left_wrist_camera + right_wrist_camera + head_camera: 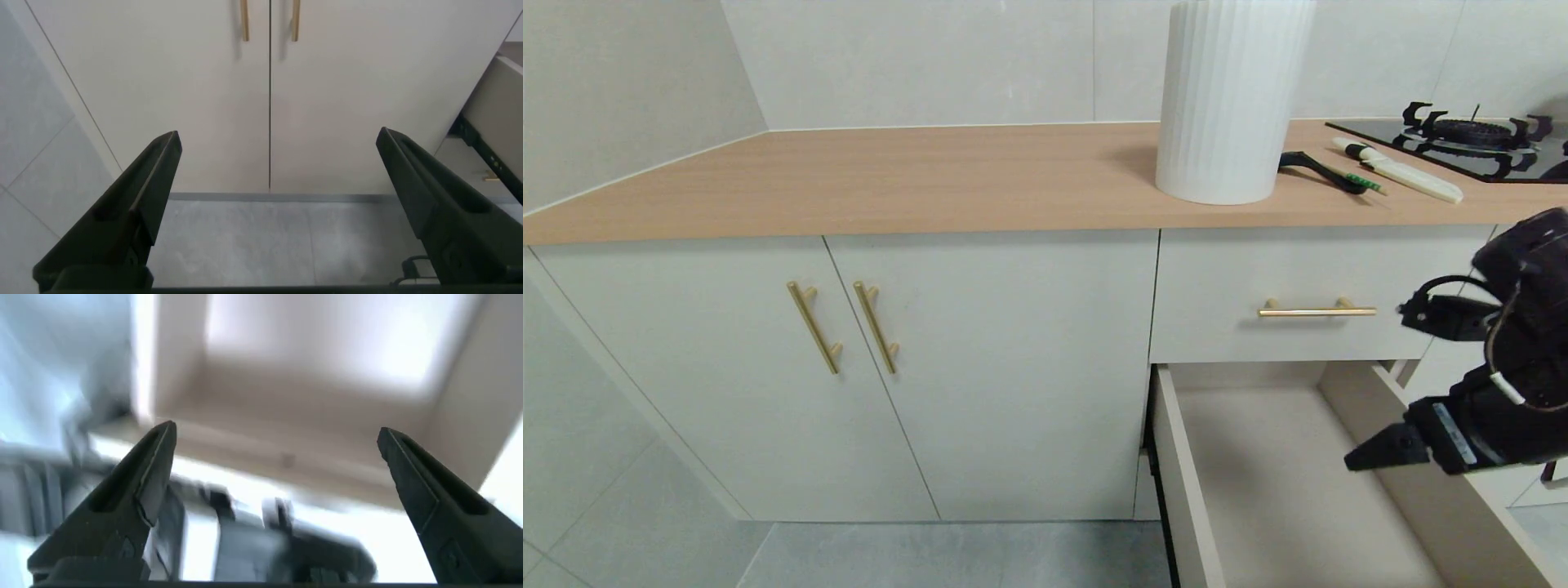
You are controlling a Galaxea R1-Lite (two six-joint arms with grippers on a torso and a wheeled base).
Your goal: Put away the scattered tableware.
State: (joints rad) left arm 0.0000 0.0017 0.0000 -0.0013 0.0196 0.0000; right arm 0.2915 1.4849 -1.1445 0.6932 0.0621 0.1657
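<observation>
On the wooden countertop [890, 175], right of a tall white ribbed container [1225, 98], lie a black-handled utensil [1319, 167], a small green piece [1364, 181] and a white knife [1409, 175]. Below them the lower drawer [1184, 474] stands pulled out with nothing in it. My right gripper [1380, 451] hangs over the drawer's right side, open and holding nothing; the right wrist view has its gripper [274, 441] spread wide above the drawer's inside [327, 343]. My left gripper [278, 147] is open and bare, facing the cabinet doors [270, 90].
A closed upper drawer with a gold handle [1316, 310] sits above the open one. Two cabinet doors with gold handles [845, 327] fill the left. A gas hob [1470, 139] is at the counter's far right. Grey floor tiles [931, 555] lie below.
</observation>
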